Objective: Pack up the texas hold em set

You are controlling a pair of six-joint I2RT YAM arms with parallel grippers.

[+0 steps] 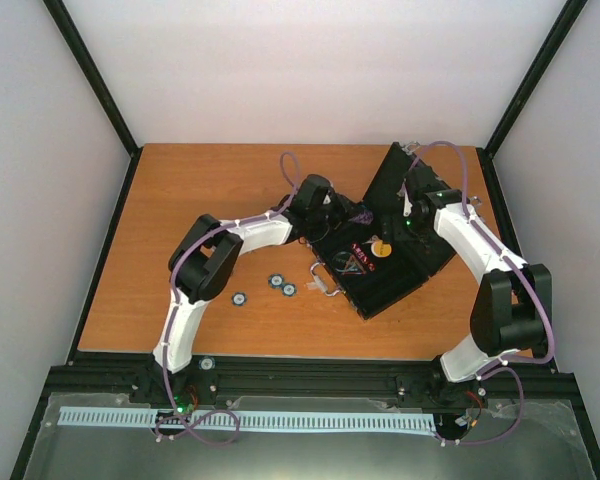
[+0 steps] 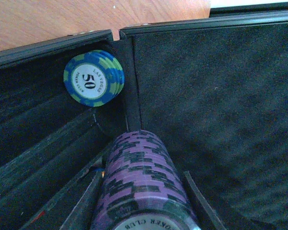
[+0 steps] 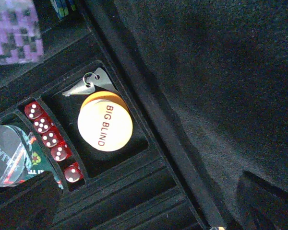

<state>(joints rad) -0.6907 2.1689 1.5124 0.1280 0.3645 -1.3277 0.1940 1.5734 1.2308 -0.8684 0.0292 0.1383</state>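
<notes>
One purple chip stack (image 2: 139, 177) lies clamped in the left pincer (image 2: 141, 211), whose jaws stand at a middling width against its sides. On the stack's near face the letters "OKER CLU" can be read, and the rest is cut off. The stack hangs low over the tray of the open case (image 1: 380, 275), close to the hinge line; whether it touches the tray cannot be told.

Past it, a short stack of blue and green chips (image 2: 93, 78) stands on edge in the tray's far corner. Its face reads "50", "LAS VEGAS" and "POKER CLUB". The lid (image 1: 400, 180), lined with black felt, stands raised behind the tray.

The right pincer (image 3: 146, 203) hovers over the same tray, jaws spread wide with nothing between them. Below it a cream disc (image 3: 105, 128) marked "BIG BLIND" lies on a second, orange one in a square pocket. Small keys (image 3: 89, 85) on a ring lie just beside it. Five red dice (image 3: 50, 140) with white pips fill the narrow slot next to the pocket. A wrapped card deck (image 3: 12, 153) lies beyond them, its lettering too cropped to read.

Three loose chips (image 1: 275, 282) lie on the wooden counter (image 1: 180, 200), left of the case's silver handle (image 1: 325, 278).
</notes>
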